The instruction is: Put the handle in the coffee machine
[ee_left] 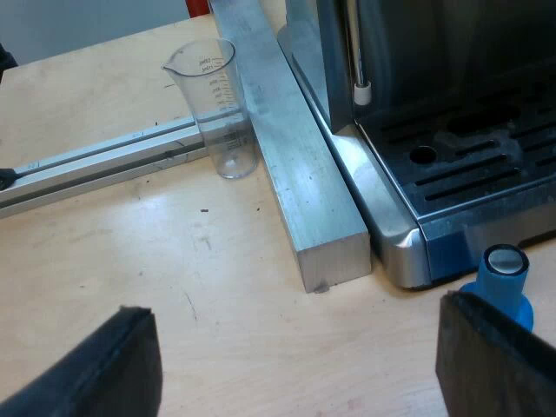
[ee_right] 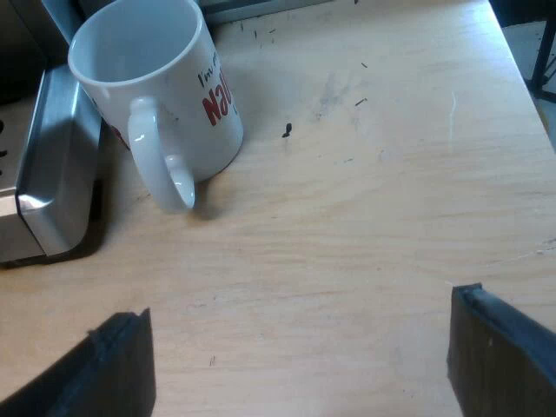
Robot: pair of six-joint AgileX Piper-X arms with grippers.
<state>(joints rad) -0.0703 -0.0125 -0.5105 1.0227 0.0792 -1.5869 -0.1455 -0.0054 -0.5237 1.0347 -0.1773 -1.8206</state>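
Steel espresso machine (ee_left: 452, 113) upright on wooden table (ee_left: 217, 287), slotted drip tray (ee_left: 486, 165) at base.

A clear measuring glass (ee_left: 224, 109) stands on the wooden table (ee_left: 130, 252) just beside an aluminium bar (ee_left: 295, 165), with a blue tamper (ee_left: 499, 291) nearby. A white, red-lettered mug (ee_right: 165, 95) stands upright.

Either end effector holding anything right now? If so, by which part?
Nothing held. The left end effector is open over the table by the blue tamper; the right end effector is open over the table near the mug.
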